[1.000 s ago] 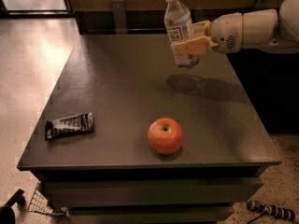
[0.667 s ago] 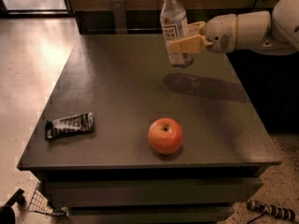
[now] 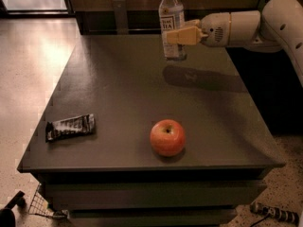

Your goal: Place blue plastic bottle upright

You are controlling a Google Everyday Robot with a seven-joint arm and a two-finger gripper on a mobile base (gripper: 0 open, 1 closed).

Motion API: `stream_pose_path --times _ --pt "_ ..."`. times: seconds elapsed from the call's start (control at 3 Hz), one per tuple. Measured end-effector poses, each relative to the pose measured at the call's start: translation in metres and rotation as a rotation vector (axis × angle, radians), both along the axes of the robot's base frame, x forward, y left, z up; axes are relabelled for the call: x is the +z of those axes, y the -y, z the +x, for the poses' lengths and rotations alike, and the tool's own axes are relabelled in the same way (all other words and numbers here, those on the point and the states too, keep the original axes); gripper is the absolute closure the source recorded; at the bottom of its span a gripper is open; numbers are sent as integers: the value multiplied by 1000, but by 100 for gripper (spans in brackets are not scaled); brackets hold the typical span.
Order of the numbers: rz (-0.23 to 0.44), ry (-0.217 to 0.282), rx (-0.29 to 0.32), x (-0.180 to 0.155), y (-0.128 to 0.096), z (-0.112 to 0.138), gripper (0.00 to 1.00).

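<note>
The blue plastic bottle point(image 3: 171, 23) is a clear bottle with a white cap and a white label. It is upright near the far middle of the dark table point(image 3: 118, 93), held a little above its surface. My gripper point(image 3: 181, 34) comes in from the right on a white arm point(image 3: 246, 27). Its tan fingers point(image 3: 185, 35) are shut on the bottle's lower half. The bottle's shadow lies on the table to the lower right of it.
A red apple point(image 3: 167, 137) sits near the table's front edge. A dark snack wrapper point(image 3: 70, 126) lies at the front left. A wire object point(image 3: 43, 205) is on the floor at the lower left. A dark wall panel runs behind the table.
The gripper has carried the bottle to the left and a little toward the back of the table. The bottle now stands straighter. Apple and wrapper have not moved.
</note>
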State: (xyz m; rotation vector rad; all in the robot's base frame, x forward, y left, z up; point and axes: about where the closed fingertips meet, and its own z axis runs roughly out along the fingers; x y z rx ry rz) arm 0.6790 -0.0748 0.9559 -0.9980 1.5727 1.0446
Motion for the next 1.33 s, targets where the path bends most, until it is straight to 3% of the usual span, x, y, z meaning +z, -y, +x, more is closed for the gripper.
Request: stream_pose_path --times 0.33,0.67,1.33 --pt "74 -21 -9 -1 7 21 100" --pt "77 -14 -9 -2 6 20 100" --pt "134 100 -1 -16 -5 10 100"
